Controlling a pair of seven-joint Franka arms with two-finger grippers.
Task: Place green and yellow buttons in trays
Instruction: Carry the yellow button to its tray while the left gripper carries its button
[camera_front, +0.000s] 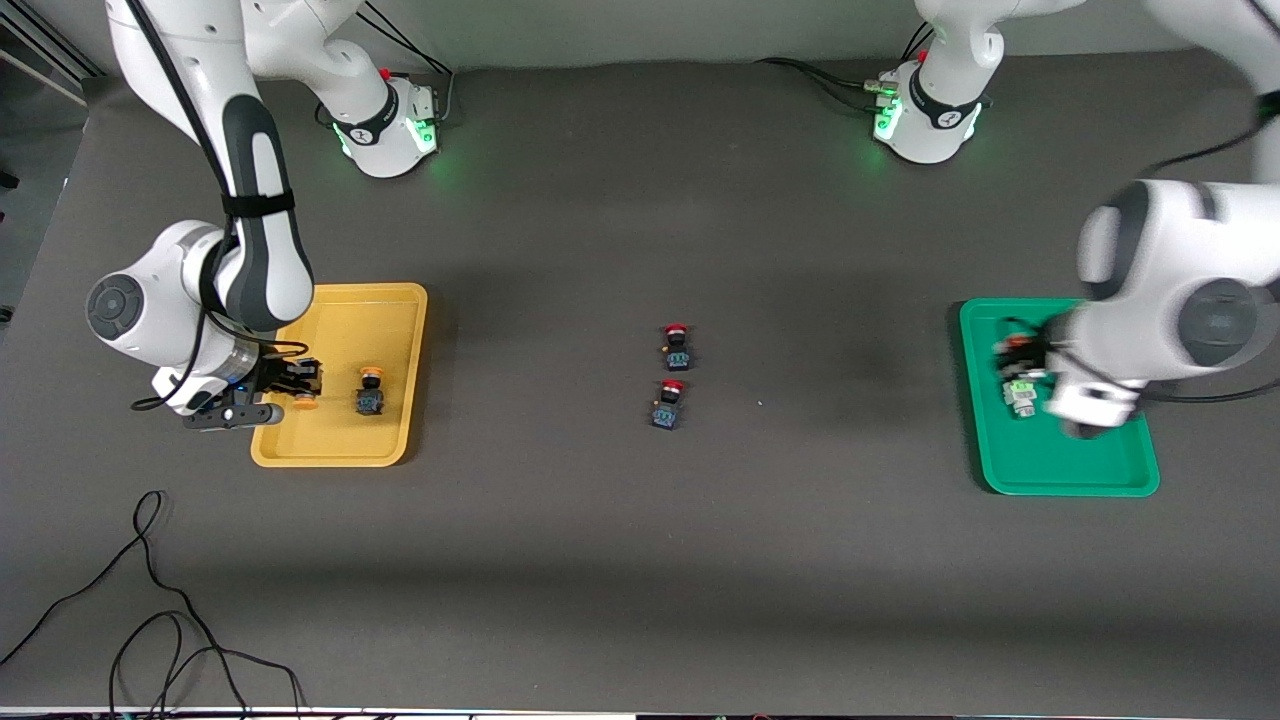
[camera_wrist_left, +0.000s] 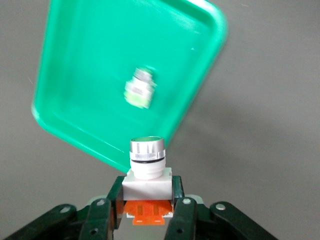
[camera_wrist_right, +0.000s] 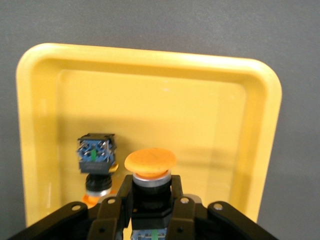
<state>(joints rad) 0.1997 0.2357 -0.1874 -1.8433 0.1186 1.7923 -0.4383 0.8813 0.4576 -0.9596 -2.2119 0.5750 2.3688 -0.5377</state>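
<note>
- While both arms work at once, each end effector carries one button over its own tray.
- Right end effector (camera_wrist_right: 149, 207): fingers pinch the black body of a yellow-capped button (camera_wrist_right: 150, 161), cap pointing away from the wrist, over the yellow tray (camera_front: 395, 300) at the right arm's end of the bench (camera_front: 640, 560).
- A second yellow-capped button (camera_front: 369, 392) already lies on its side in that tray, just beside the held one.
- Left end effector (camera_wrist_left: 146, 212): fingers clamp the white block of a silver-collared button (camera_wrist_left: 147, 162) with an orange base, over the green tray (camera_front: 1060, 478) at the left arm's end of the bench.
- A pale-green-marked button (camera_wrist_left: 139, 88) already lies in the green tray.
- Two red-capped switches (camera_front: 676, 345) lie mid-bench, well apart from both trays; they are not task items.
- Handling, as a judgement: the buttons look light, rigid and hard-shelled, so a modest grip should suffice. The rounded caps and collar look slippery; take hold on the flat sides of the square body, as both end effectors do now.
- Release low over bare tray floor, apart from the button already there, because a top-heavy switch will probably tip over on landing.
</note>
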